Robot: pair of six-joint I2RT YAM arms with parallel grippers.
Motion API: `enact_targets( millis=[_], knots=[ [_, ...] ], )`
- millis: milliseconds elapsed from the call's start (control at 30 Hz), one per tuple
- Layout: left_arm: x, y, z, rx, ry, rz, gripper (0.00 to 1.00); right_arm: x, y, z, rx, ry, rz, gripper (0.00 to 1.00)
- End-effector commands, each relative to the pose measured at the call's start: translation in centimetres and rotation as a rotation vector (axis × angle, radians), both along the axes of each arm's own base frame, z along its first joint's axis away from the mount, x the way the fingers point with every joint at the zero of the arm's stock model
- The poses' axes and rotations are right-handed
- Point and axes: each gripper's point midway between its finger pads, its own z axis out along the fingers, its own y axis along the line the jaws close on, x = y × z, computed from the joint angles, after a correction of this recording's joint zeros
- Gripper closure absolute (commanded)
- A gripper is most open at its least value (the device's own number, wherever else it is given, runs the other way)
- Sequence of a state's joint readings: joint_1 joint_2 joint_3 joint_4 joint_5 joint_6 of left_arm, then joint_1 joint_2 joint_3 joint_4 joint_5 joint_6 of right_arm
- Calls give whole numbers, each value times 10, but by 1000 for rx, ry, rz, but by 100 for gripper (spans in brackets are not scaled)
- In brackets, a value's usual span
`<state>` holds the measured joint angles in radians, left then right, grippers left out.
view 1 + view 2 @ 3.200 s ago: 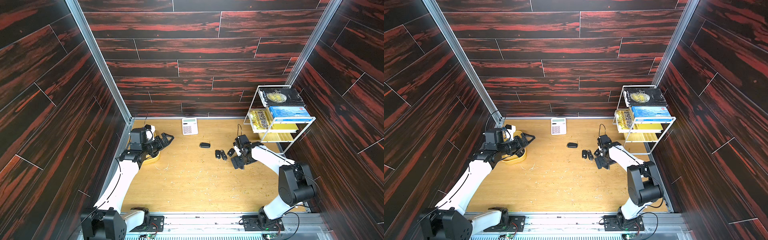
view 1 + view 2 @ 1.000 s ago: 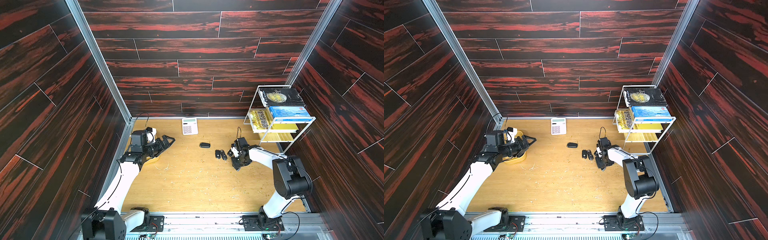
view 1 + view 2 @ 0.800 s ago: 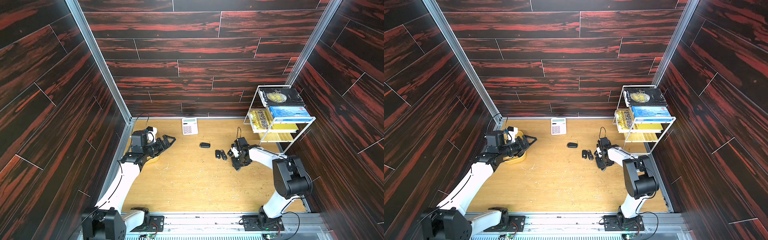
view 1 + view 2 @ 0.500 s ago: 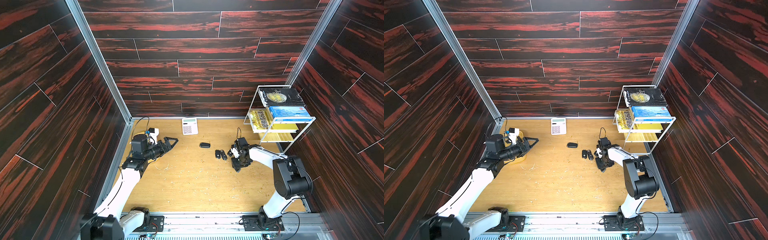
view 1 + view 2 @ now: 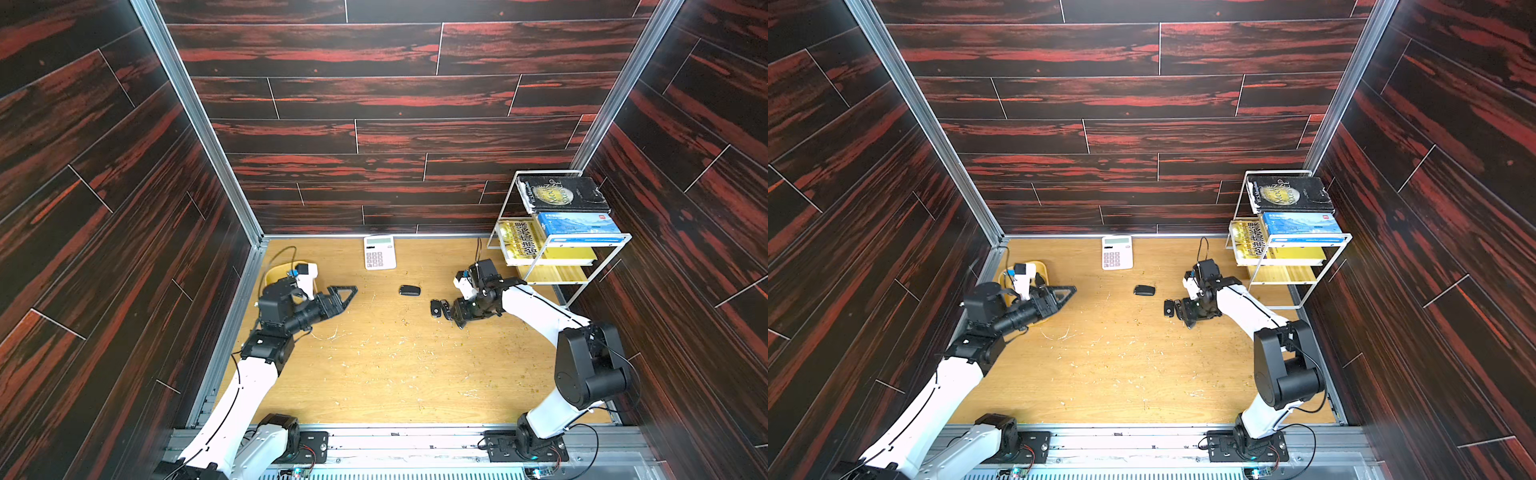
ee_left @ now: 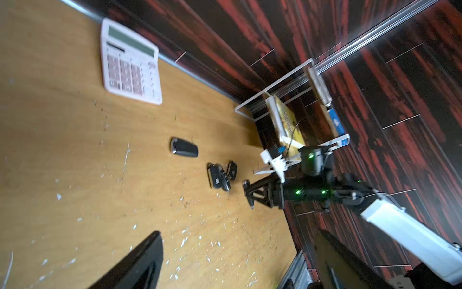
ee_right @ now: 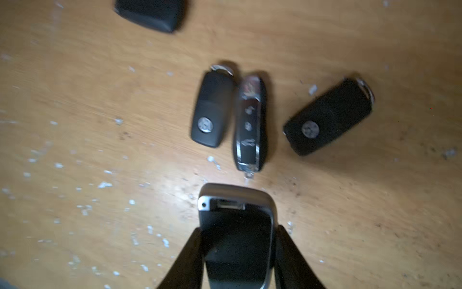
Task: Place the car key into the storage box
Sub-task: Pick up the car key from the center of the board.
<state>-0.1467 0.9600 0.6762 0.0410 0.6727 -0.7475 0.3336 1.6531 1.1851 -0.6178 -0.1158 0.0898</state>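
Right gripper [image 7: 237,229] clenched on car key [image 7: 235,250] across long edges, close to table [image 5: 395,374], toward right edge, near other fobs [image 7: 250,125]. Key likely light, rigid, slick-shelled; mid-body pinch seems safest. Left gripper [image 5: 1065,293] spread, empty, near storage box [image 5: 1041,266] at far-left corner.

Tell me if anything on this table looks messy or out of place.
Yes. Pale flecks are strewn over the wooden table. Three loose car keys lie at mixed angles beside the right gripper, which grips a fourth key; a fifth key sits apart. Nothing looks broken.
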Motion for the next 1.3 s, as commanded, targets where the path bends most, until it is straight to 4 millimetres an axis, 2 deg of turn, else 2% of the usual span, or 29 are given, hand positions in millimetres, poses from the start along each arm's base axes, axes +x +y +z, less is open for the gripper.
enact_targets(
  millis=[0,133,367,533,700,800,1000,1267],
  knots=[
    [-2,-12,19,-4,-113,-43,6,6,43,47,191,-39,42,62],
    [-3,-33,12,23,-135,-104,7,12,76,82,325,-68,85,62],
    [1,-82,-7,146,-163,-212,11,13,109,134,565,-96,140,61],
    [10,-115,-23,229,-208,-236,14,3,123,156,646,-102,185,61],
    [7,-149,-29,363,-339,-235,15,-4,132,170,703,-112,211,60],
    [7,-157,-26,373,-425,-188,15,-4,133,172,713,-114,213,60],
    [8,-156,-11,392,-552,-73,17,-7,134,167,714,-111,214,60],
    [8,-154,-17,450,-638,-10,18,-14,134,168,740,-124,201,60]
  ],
)
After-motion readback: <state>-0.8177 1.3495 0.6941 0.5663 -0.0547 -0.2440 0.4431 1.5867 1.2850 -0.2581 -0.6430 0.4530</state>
